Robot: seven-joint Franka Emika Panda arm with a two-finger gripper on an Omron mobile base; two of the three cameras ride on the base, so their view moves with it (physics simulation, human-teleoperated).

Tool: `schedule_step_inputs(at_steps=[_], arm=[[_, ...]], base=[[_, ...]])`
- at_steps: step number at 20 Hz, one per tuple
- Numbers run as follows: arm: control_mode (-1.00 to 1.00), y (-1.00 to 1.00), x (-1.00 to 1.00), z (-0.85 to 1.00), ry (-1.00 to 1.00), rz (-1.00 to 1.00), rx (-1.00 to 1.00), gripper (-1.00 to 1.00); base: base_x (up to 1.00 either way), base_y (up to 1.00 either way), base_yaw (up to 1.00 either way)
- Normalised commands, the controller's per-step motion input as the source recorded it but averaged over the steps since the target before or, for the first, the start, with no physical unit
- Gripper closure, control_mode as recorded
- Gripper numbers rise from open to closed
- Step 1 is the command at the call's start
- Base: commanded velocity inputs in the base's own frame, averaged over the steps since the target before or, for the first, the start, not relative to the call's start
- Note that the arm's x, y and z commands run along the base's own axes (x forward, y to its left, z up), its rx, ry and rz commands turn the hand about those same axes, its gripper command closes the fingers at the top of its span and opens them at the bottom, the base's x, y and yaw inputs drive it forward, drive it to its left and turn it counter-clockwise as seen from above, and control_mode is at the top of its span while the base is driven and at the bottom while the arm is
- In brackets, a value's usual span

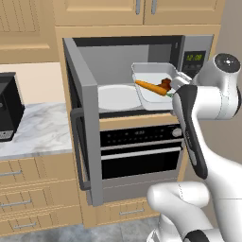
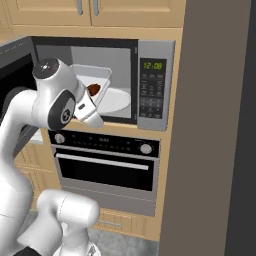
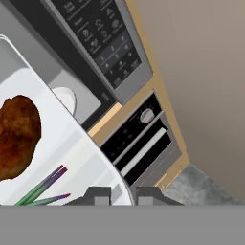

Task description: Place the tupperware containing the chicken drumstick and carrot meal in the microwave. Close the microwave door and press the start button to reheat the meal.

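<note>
The tupperware hangs tilted at the right side of the open microwave, still in front of the cavity. In it lie the orange carrot and the dark brown chicken drumstick. My gripper is shut on the tray's right rim. In the hand view the rim sits between my fingertips, with the drumstick and the carrot's green top to the left. The microwave door stands swung wide open to the left. From the right base view the tupperware and drumstick show behind my hand.
A round white plate lies on the microwave floor behind the tray. The keypad panel is at the right, and the black oven sits below. At the left, a black appliance stands on a marble counter. A tall wall is close on the right.
</note>
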Motion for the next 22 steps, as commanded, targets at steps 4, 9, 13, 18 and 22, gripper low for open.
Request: schedule_step_inputs(at_steps=[4,9,13,18,22], arm=[[-1.00,0.13,0.80,-0.36,0.06,0.00,0.17,1.00],[-1.00,0.13,0.46,-0.42,0.06,0.00,0.05,1.00],[-1.00,0.11,0.00,0.00,0.01,0.00,0.00,1.00],[-1.00,0.37,0.18,-0.20,0.00,0.00,0.00,1.00],[-1.00,0.30,0.35,-0.04,0.01,0.00,0.00,1.00]], base=[[0.00,0.00,0.00],[0.00,0.00,0.00],[0.00,0.00,0.00],[0.00,0.00,0.00],[0.00,0.00,0.00]])
